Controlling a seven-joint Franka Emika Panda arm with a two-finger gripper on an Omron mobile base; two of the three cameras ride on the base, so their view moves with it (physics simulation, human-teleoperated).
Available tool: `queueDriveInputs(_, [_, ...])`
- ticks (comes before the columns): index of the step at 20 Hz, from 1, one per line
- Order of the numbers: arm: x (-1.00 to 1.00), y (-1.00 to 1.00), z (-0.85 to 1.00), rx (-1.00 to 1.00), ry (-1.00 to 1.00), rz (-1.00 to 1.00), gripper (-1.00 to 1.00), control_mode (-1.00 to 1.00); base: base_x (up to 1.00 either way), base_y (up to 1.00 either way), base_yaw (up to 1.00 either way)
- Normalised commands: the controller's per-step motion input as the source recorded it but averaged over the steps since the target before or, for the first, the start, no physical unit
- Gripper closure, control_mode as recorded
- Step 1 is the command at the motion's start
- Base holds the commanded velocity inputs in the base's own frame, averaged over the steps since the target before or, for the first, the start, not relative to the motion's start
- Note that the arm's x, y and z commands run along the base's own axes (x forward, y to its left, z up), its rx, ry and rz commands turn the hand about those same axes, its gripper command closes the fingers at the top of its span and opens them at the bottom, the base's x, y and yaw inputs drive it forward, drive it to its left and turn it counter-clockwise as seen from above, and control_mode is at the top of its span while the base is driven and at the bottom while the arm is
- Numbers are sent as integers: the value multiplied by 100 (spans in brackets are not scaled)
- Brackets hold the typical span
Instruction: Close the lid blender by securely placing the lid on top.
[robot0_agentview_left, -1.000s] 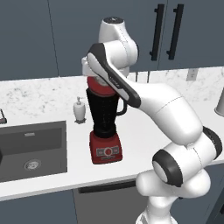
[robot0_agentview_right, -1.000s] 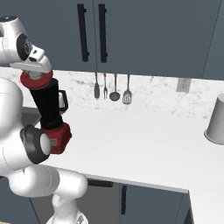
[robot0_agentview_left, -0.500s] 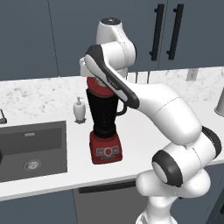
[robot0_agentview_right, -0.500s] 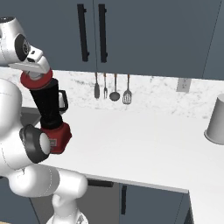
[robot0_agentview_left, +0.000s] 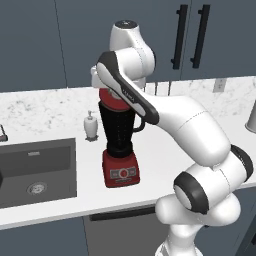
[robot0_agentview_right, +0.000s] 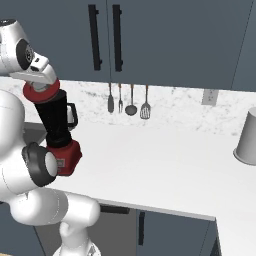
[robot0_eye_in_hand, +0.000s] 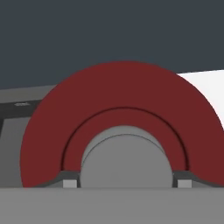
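while the pincer (robot0_eye_in_hand: 124, 183) clamps the lid (robot0_eye_in_hand: 120, 94) on the blender (robot0_agentview_left: 119, 145), a soap dispenser (robot0_agentview_left: 90, 125) stands just beside.

Both base views look forward and down from behind, sharing the blender (robot0_agentview_left: 119, 135) — the hand view sits close above its lid (robot0_eye_in_hand: 122, 92).

Red lid (robot0_agentview_left: 111, 98) atop upright dark blender (robot0_agentview_left: 119, 142), counter
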Motion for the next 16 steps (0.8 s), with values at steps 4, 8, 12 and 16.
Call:
queueDriveInputs(4, [11, 0, -9, 0, 3, 0, 100, -100, 0, 0, 0])
queueDriveInputs(8, [48, 3, -16, 0, 15, 2, 100, -100, 0, 0, 0])
queueDriveInputs(12, [4, -1, 27, 0, 8, 0, 100, -100, 0, 0, 0])
queueDriveInputs(16, [-4, -1, 17, 0, 3, 0, 100, -100, 0, 0, 0])
